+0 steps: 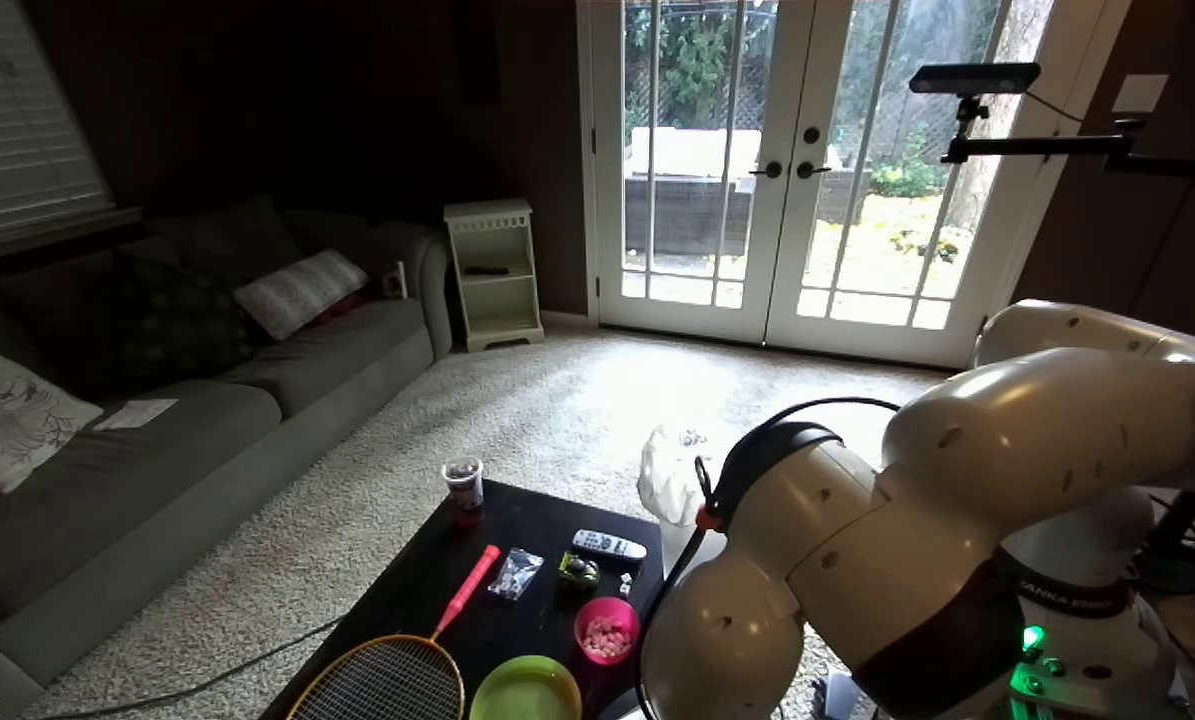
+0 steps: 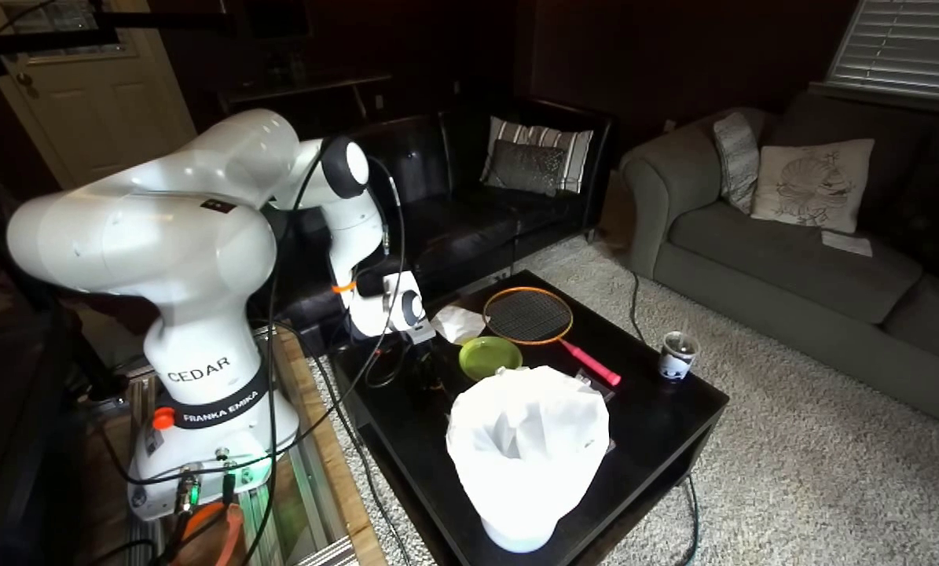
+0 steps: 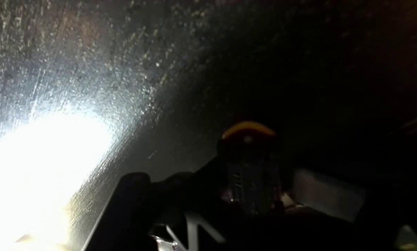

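My gripper [image 2: 423, 368] is low over the near side of the black coffee table [image 2: 650, 440], beside a green plate [image 2: 481, 358]; it is dark and hard to make out there. In the wrist view the gripper [image 3: 252, 170] shows as black shapes, with one greyish pad [image 3: 328, 193] on the right. Between the fingers stands a dark object with an orange-yellow rounded top [image 3: 249, 129]. A narrow gap seems to show between it and the right pad; contact on the left is lost in shadow. Whether it is gripped is unclear. The arm [image 1: 727, 640] hides the gripper in an exterior view.
On the table are a racket [image 2: 528, 316], a pink bowl [image 1: 607, 632] of small pieces, a remote [image 1: 609, 545], a clear packet [image 1: 516, 573], a cup [image 2: 677, 356] and white paper [image 2: 458, 324]. A white-lined bin [image 2: 528, 448] stands close by. Cables [image 2: 390, 314] hang along the arm.
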